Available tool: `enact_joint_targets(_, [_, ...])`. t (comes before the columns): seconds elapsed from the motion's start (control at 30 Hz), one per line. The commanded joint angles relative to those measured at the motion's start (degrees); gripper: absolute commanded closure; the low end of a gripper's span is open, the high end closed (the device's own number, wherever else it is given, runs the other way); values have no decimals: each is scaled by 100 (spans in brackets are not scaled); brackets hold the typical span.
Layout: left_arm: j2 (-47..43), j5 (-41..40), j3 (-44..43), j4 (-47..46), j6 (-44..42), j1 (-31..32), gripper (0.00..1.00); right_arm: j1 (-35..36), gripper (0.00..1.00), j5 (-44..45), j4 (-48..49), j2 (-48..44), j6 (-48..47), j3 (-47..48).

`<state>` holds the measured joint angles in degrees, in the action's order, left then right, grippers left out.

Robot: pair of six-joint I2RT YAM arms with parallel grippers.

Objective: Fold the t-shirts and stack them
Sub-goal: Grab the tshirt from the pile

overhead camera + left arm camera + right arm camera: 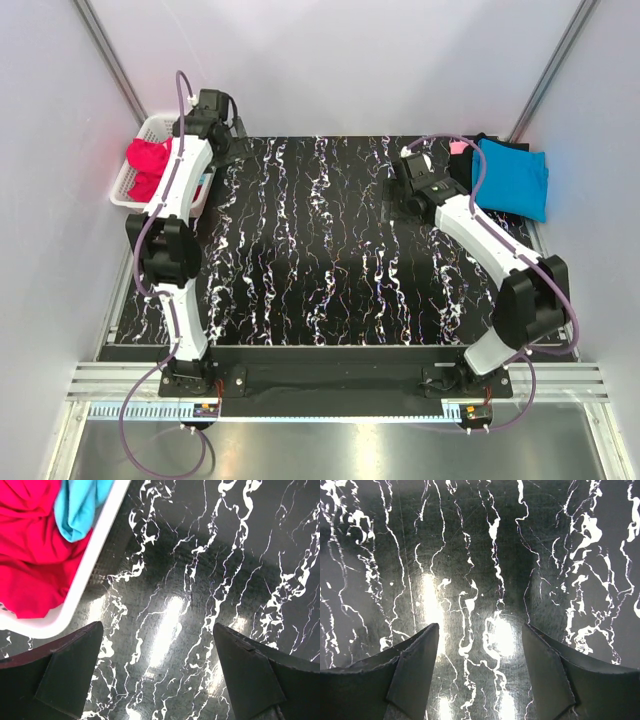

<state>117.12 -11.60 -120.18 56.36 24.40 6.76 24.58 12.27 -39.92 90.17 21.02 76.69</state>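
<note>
A crimson t-shirt [148, 162] lies crumpled in the white lattice basket [150, 127] at the table's far left; in the left wrist view the crimson cloth [30, 555] lies under a turquoise shirt [80, 505] in the basket. A folded turquoise t-shirt [512, 176] tops a stack at the far right, with black [500, 142] and pale pink [458, 147] cloth under it. My left gripper [222, 135] is open and empty next to the basket, over bare table [159, 630]. My right gripper [408, 180] is open and empty left of the stack [481, 630].
The black marble-patterned table [330, 250] spans the view between grey side walls. The basket rim [95, 560] runs just left of my left fingers. Metal rails run along the near edge by the arm bases.
</note>
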Motion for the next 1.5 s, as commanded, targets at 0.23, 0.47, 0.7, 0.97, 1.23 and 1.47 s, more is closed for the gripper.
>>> enact_joint_targets(0.23, [30,914,-322,-415,39,-966,1,-41,26,-295,213,519,-10,523])
enact_joint_targets(0.47, [118,-104,-392,-634,3,-1133,1,-41,26,-383,187,703,-10,628])
enact_joint_targets(0.7, [487,26,-313,-1135,416,-1371,1,-41,27,-551,152,941,78,725])
enact_joint_targets(0.97, [917,-98,-348,-1215,1198,-1608,1,-50,27,-463,134,1055,8,848])
enact_joint_targets(1.23, [1480,-246,-752,-1303,1093,-1652,6,-50,27,-401,37,1398,-45,1173])
enact_joint_targets(1.47, [1524,-879,-691,-1583,1067,-1722,7,-58,27,-313,-147,1644,-229,1445])
